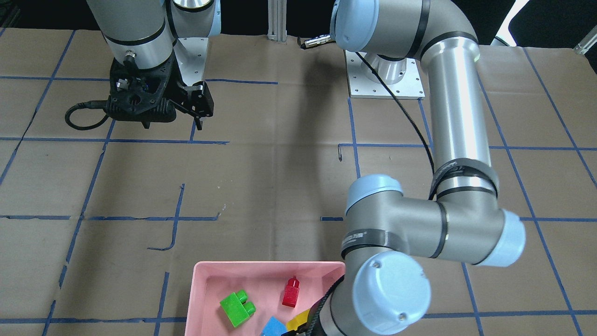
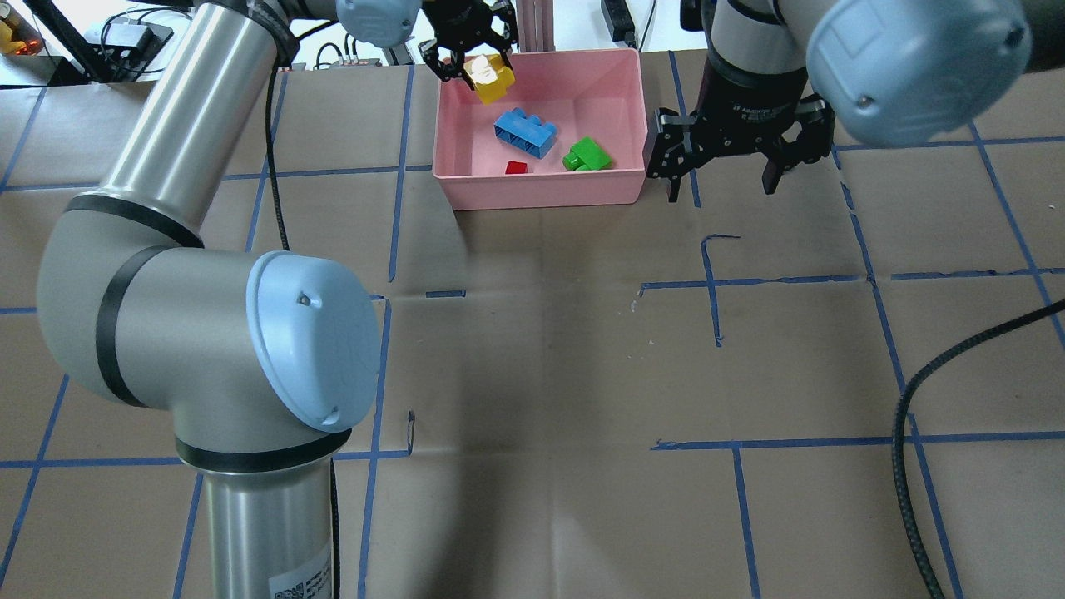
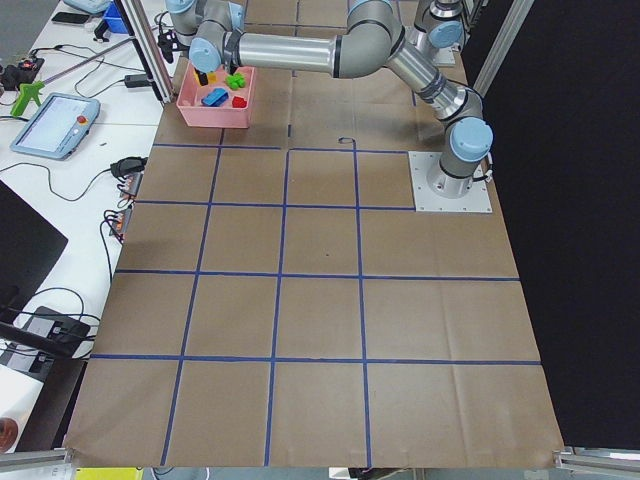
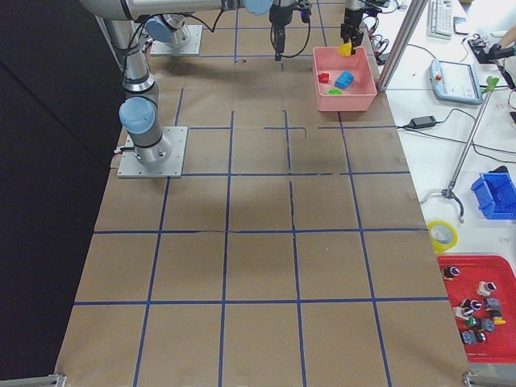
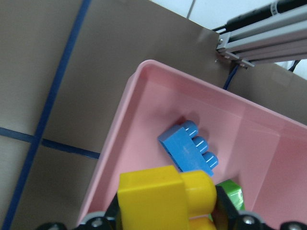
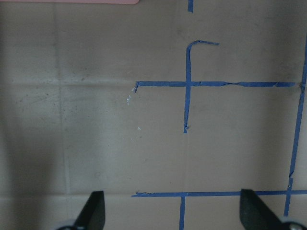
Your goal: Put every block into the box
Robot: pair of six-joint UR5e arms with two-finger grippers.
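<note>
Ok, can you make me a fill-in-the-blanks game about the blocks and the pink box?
The block held by the left gripper is ____.
The number of blocks lying inside the box is ____.
The right gripper is open and holds ____.
The smallest block inside is ____.
Missing words: yellow, three, nothing, red.

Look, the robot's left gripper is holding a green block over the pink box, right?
Not quite. The block in the left gripper is the yellow block, not a green one. The overhead exterior view shows it held over the pink box, while the green block already lies inside the box.
</note>
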